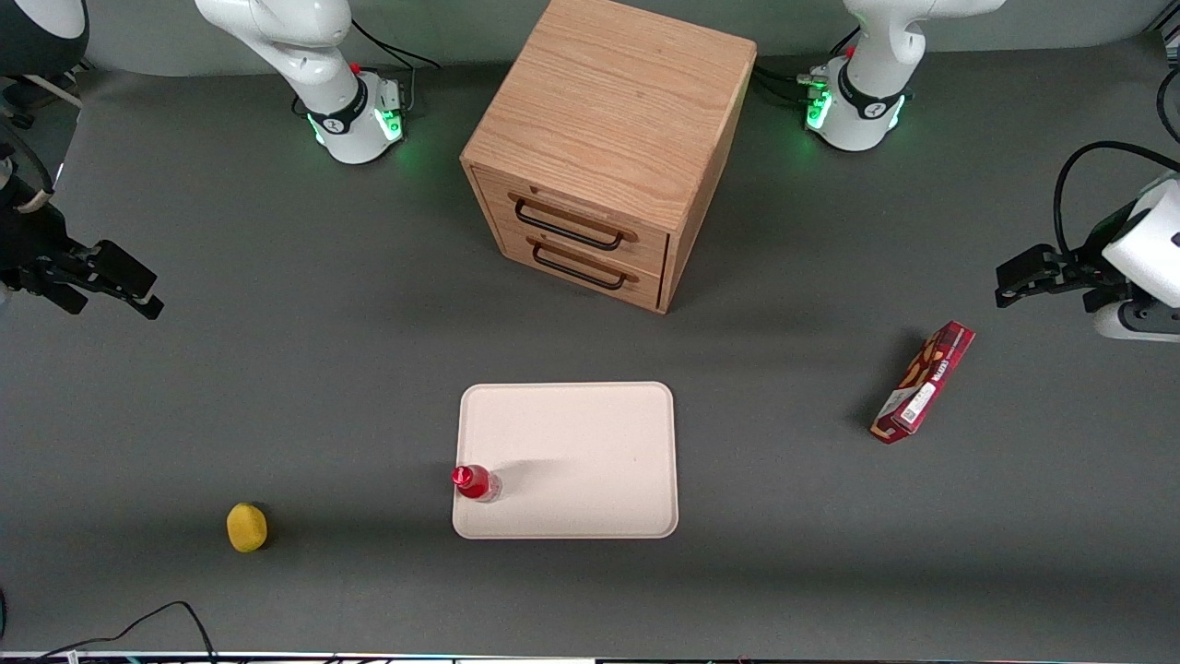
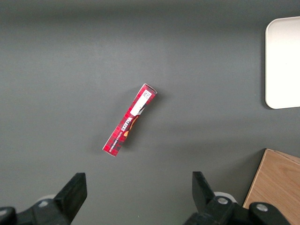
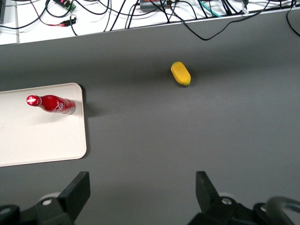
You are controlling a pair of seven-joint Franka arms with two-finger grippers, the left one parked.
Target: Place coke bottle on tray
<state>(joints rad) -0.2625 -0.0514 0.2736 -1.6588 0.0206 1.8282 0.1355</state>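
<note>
The small red coke bottle [image 1: 475,482] stands upright on the pale beige tray [image 1: 590,443], at the tray's corner nearest the front camera on the working arm's side. It also shows in the right wrist view [image 3: 51,105] on the tray [image 3: 37,136]. My right gripper [image 1: 138,290] hangs well above the table toward the working arm's end, far from the tray. Its fingers are wide open with nothing between them, and in the right wrist view [image 3: 140,187] only bare grey table lies under them.
A wooden two-drawer cabinet [image 1: 608,148] stands farther from the front camera than the tray. A yellow lemon-like object [image 1: 247,527] lies near the table's front edge, also in the right wrist view [image 3: 180,74]. A long red snack box [image 1: 924,382] lies toward the parked arm's end.
</note>
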